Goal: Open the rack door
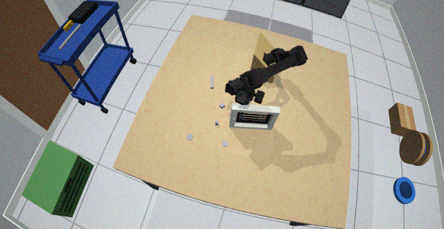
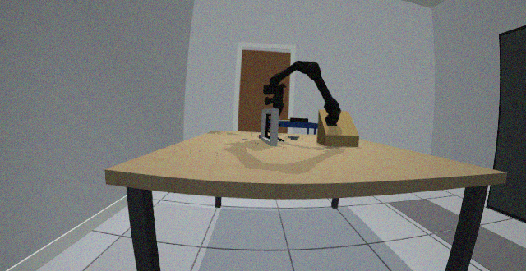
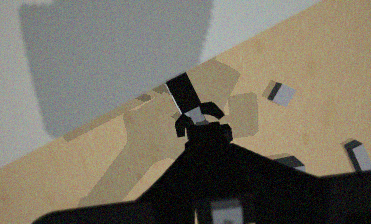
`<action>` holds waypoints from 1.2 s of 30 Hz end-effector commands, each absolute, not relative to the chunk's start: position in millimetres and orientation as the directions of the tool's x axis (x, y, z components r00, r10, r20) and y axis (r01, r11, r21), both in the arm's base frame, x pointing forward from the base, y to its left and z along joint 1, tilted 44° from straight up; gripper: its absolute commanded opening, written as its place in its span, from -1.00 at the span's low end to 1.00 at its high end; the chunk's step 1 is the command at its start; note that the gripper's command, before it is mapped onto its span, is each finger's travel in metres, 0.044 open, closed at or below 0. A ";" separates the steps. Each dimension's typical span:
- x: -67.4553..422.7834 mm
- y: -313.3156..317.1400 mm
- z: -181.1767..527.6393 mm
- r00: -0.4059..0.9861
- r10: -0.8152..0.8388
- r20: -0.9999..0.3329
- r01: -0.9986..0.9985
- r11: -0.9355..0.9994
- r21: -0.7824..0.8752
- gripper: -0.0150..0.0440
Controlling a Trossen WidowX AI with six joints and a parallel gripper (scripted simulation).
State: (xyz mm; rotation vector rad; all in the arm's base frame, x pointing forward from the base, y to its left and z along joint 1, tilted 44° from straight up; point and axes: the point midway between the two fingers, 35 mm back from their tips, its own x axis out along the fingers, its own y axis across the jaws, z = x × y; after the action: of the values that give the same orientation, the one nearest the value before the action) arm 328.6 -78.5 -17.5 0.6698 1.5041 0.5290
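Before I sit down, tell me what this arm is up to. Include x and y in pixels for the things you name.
The black arm [image 1: 274, 72] [image 2: 316, 75] is working on the handle [image 3: 195, 116] of the small rack door. Its tool is closed on that handle, right beside the pale frame [image 1: 254, 108] [image 2: 274, 127] standing on the table [image 1: 180, 100] [image 2: 370, 172]. I can't tell how far the door has swung; the handle has yet to be released.

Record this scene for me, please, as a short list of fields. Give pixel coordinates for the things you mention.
arm: black, bent, reaching down to the frame
jaws: closed on the handle [image 3: 228, 212]
frame [image 1: 254, 109] [image 2: 274, 127]: light, upright on the table [image 1: 180, 125] [image 2: 304, 176]
small gray pieces: scattered on the table, beside the frame
cart [image 1: 95, 26]: blue, on the floor, carrying a black box [image 1: 83, 11]
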 end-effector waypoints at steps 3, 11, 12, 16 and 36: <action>329.5 -78.7 -17.2 0.020 0.691 -0.722 0.371 0.666 0.647 -0.46; 329.5 -78.6 -17.2 0.020 0.691 -0.723 0.699 0.507 0.504 -0.46; 329.5 -78.6 -17.2 0.020 0.691 -0.723 0.734 0.481 0.480 -0.46; 329.5 -78.6 -17.3 0.020 0.691 -0.723 0.853 0.366 0.373 -0.46; 329.5 -78.7 -17.2 0.020 0.691 -0.722 0.993 -0.096 -0.065 -0.46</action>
State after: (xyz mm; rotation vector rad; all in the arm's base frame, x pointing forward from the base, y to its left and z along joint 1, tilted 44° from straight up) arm 329.4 -79.3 -18.2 1.8043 1.7168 -0.8124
